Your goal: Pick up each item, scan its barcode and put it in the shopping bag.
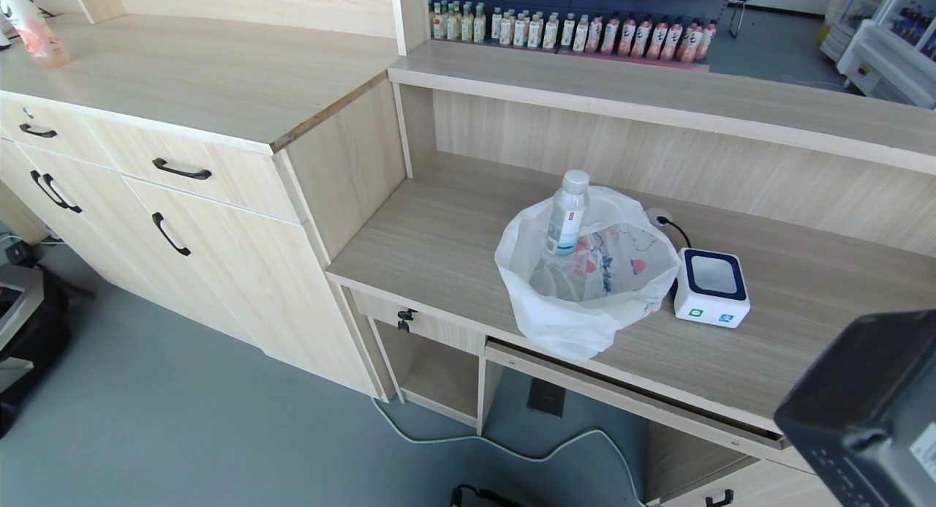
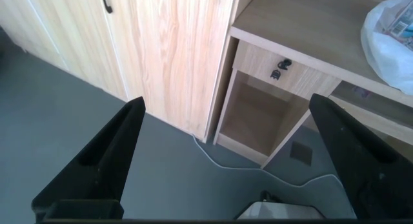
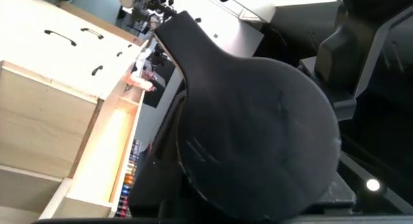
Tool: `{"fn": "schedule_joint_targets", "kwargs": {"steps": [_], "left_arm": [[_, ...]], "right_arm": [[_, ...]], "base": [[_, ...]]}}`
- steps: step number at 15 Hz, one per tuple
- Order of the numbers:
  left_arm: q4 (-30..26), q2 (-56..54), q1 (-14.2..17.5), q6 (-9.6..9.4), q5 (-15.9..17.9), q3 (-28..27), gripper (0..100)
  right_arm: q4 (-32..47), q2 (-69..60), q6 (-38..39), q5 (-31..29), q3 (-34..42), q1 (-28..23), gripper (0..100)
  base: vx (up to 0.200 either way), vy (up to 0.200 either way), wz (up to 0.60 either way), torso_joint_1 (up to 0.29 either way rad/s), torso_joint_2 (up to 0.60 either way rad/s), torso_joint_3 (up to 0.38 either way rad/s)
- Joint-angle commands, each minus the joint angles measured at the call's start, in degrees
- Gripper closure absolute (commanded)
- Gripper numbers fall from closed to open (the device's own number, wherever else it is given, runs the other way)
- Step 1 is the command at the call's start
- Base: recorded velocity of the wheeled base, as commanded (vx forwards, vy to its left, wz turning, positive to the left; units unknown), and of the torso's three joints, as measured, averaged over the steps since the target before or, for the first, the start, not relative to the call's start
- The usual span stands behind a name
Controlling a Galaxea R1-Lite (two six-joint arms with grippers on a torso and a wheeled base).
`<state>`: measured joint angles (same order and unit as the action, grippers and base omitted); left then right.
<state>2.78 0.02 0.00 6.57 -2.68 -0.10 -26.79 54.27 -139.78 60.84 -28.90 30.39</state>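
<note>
Water bottle [image 1: 567, 213] sits in the shopping bag [image 1: 556, 324] beside the scanner [image 1: 711, 286], but the job isn't done yet. Left jaws spread wide, empty, well apart from the desk [image 1: 453, 236]; right jaws: can't tell.

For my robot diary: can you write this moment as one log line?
bottle: standing in shopping bag | scanner: beside bag | left gripper: open, empty

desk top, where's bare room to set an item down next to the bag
Widest bare desk lies between the shopping bag and the cabinet side; more lies right of the scanner. It is crowded where bag and scanner sit close.
</note>
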Motion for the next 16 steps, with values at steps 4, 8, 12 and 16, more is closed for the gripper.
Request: {"fn": "schedule_joint_targets", "kwargs": {"steps": [4,8,12,16], "left_arm": [[0.03,-0.02,0.0,0.02,-0.04,0.01,0],[0.03,-0.02,0.0,0.02,-0.04,0.01,0],[0.03,-0.02,0.0,0.02,-0.04,0.01,0],[0.03,-0.02,0.0,0.02,-0.04,0.01,0]], "right_arm": [[-0.01,-0.04,-0.58,1.38,0.08,0.11,100],[-0.01,0.13,-0.67,1.47,0.08,0.63,100],[-0.01,0.04,-0.76,1.47,0.08,0.46,100],[0.08,-0.4,-1.46,1.38,0.34,0.37,100]], "base": [[0.0,0.0,0.0,0.0,0.0,0.0],[0.0,0.0,0.0,0.0,0.0,0.0],[0.0,0.0,0.0,0.0,0.0,0.0],[0.0,0.0,0.0,0.0,0.0,0.0]]}}
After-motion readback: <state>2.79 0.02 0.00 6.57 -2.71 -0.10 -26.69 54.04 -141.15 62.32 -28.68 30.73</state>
